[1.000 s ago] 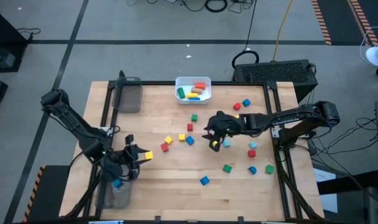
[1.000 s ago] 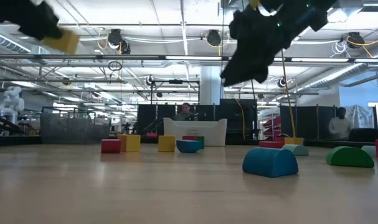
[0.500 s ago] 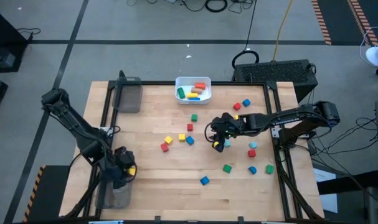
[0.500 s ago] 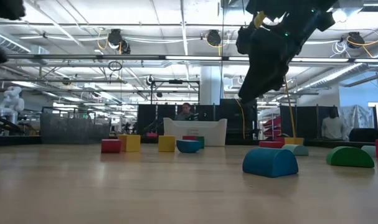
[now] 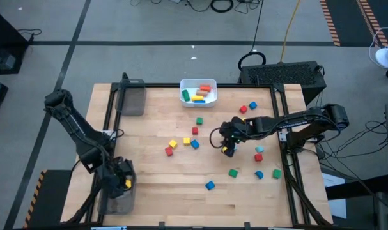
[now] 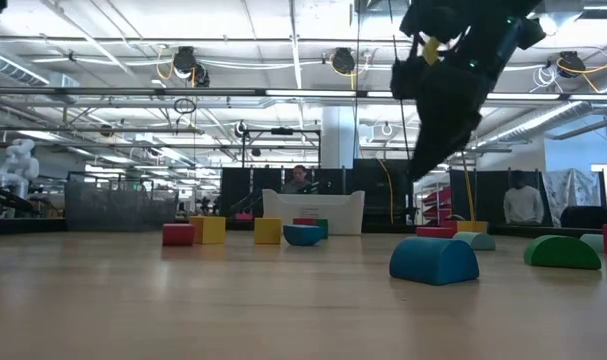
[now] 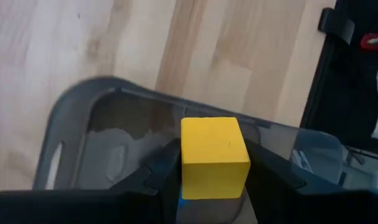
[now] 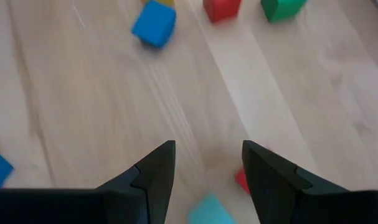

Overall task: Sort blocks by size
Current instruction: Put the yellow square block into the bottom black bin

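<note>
A yellow cube (image 7: 214, 156) was clamped between the two fingers of the left gripper (image 7: 210, 171), which was held over the clear grey tray (image 7: 83, 124) at the table's (image 5: 181, 191) front left corner. Other blocks (image 5: 194, 142) were scattered across the middle and right of the table, and several were seen in the white bin (image 5: 184, 85) at the far edge. The right gripper (image 8: 207, 168) was partly open and empty above bare wood near a light blue block (image 8: 208, 210).

Small wooden blocks (image 5: 195, 144) scatter across the wooden counter (image 5: 181, 191), white rectangular bin (image 5: 198, 92) behind, clear grey tray (image 5: 117, 195) front-left.
</note>
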Available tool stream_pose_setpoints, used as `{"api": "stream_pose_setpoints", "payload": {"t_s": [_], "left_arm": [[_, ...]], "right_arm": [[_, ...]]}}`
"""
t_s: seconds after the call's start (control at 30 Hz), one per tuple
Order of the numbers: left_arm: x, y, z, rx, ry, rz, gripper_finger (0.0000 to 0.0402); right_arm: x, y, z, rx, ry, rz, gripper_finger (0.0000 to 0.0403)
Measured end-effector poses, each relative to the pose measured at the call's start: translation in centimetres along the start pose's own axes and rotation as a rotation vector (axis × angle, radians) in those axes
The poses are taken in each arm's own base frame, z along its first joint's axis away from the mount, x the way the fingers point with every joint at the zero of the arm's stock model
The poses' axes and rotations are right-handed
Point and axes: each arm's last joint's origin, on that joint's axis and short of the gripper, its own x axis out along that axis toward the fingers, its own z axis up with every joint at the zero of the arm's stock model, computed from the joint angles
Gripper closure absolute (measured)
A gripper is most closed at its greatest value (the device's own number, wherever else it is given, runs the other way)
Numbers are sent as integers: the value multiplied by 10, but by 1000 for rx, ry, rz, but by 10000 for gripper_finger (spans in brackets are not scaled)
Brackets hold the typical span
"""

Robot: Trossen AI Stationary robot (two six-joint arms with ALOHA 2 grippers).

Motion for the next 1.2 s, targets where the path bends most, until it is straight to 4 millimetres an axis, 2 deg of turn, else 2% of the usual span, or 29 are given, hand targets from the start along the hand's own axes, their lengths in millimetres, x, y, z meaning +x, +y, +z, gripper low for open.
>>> {"api": "stream_pose_setpoints", "payload": {"t_s": [0.2,0.47,0.8,1.03,1.2], "left_arm": [[0,3,-9,-60,55,46,252],[-1,7,-20,-125,122,104,252],[2,11,-20,-121,67,135,252],[4,12,-20,-99,62,142,252],[4,13,-19,-128,49,151,252]], "right_arm": [[0,-4,-8,-13,84,-48,232],[0,-6,-8,-12,68,-95,232],[0,-5,-6,-7,40,-91,232],[-1,-11,-10,-35,51,-223,232],[-2,-12,-11,-38,68,-241,232]]}}
